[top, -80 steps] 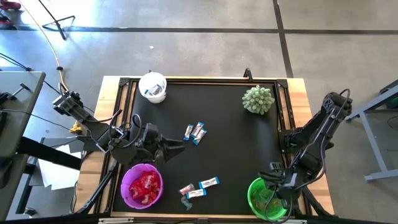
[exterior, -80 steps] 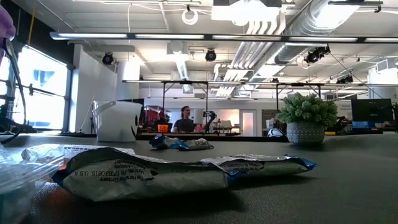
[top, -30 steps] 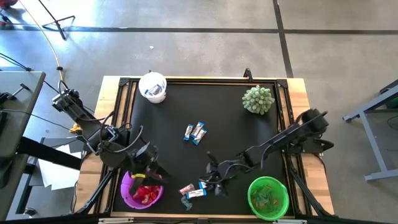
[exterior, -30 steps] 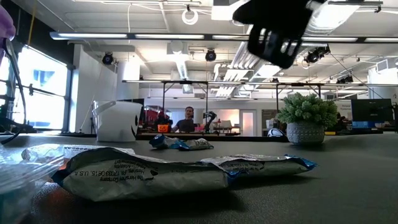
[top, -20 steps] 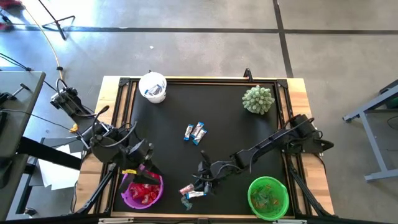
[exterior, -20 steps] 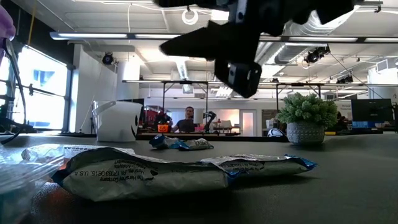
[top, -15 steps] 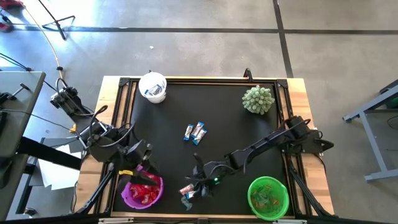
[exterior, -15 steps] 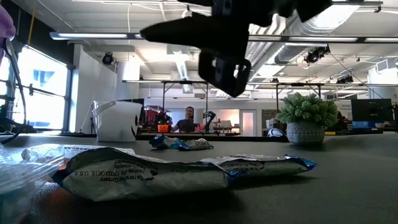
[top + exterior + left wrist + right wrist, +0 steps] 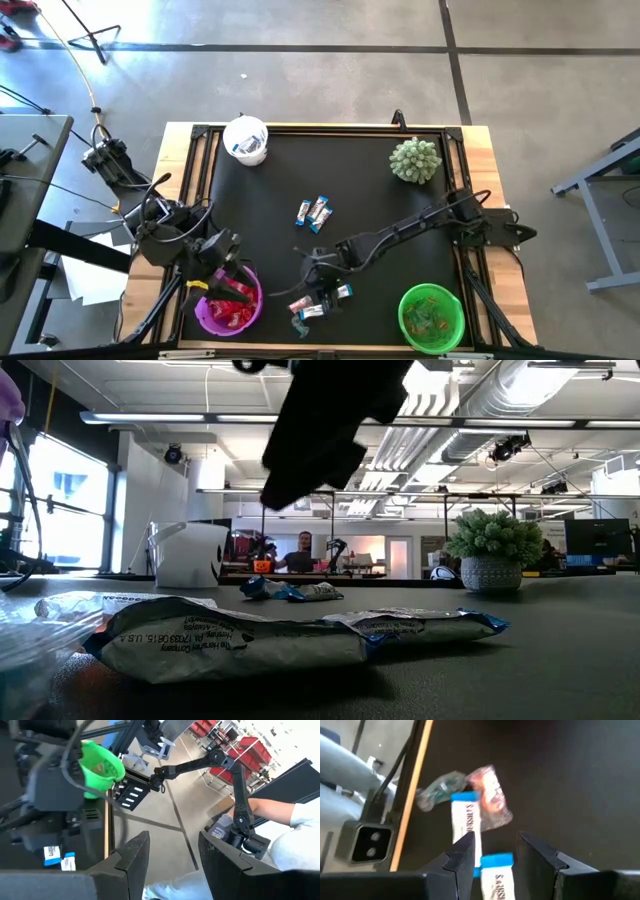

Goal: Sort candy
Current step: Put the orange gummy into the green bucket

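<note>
Reaching across the tabletop [image 9: 400, 210], the right gripper [image 9: 318, 289] now hangs over the cluster of candy [image 9: 318, 302] near the front edge; a second ago it was already there, and 2.7 s ago it was over the green bowl [image 9: 431, 317]. In the right wrist view its fingers [image 9: 462, 855] stand apart and empty, the gap lined up just short of the blue-and-white bars. By these signs a drop-off is finished and a fresh pick is beginning.

The left gripper [image 9: 222, 283] has moved from the open tabletop to the rim of the purple bowl [image 9: 228, 305], which holds red packets [image 9: 230, 312]. In the left wrist view its fingers [image 9: 132, 855] are parted with nothing between them, which suggests a red packet has just been released there.

Candy positions and axes:
- One bar [image 9: 466, 819] lies with its long axis running away from the right gripper, one blue end toward the fingers.
- A second bar [image 9: 496, 877] is partly hidden between the fingers; its axis cannot be fixed.
- A pink sweet [image 9: 490, 800] touches the first bar; a greenish sweet [image 9: 437, 794] lies just beside it.
- Three more bars [image 9: 314, 212] lie mid-table, fanned, well apart from either gripper.

The white cup [image 9: 246, 140] and plant [image 9: 415, 159] stand at the far corners.
</note>
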Available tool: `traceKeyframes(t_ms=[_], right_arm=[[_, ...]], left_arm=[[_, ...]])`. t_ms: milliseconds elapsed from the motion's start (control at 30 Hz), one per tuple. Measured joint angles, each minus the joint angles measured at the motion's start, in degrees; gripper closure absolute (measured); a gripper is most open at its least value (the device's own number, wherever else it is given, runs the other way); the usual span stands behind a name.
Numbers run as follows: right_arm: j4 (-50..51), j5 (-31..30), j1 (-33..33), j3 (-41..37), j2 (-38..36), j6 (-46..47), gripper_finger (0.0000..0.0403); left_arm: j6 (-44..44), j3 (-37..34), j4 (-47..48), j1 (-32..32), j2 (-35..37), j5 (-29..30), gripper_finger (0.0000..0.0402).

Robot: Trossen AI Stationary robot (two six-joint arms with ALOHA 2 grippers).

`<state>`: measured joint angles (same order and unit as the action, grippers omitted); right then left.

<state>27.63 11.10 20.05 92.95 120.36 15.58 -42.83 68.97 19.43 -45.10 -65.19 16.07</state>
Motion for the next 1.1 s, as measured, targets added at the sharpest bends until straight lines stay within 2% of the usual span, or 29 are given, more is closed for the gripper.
traceKeyframes(t_ms=[200,433,1100], right_arm=[[-1.7,2.4,-1.9,0.1,1.8,0.8,0.0265],[-9.2,6.0,-2.1,0.0,4.8,0.9,0.0265],[-16.9,7.4,-1.6,0.0,10.6,5.0,0.0265]], left_arm=[[-0.1,0.0,0.3,-0.7,0.0,0.1,0.0243],[-0.6,0.0,0.4,-0.7,0.0,0.3,0.0243],[-0.6,0.0,0.5,-0.7,0.0,0.2,0.0243]])
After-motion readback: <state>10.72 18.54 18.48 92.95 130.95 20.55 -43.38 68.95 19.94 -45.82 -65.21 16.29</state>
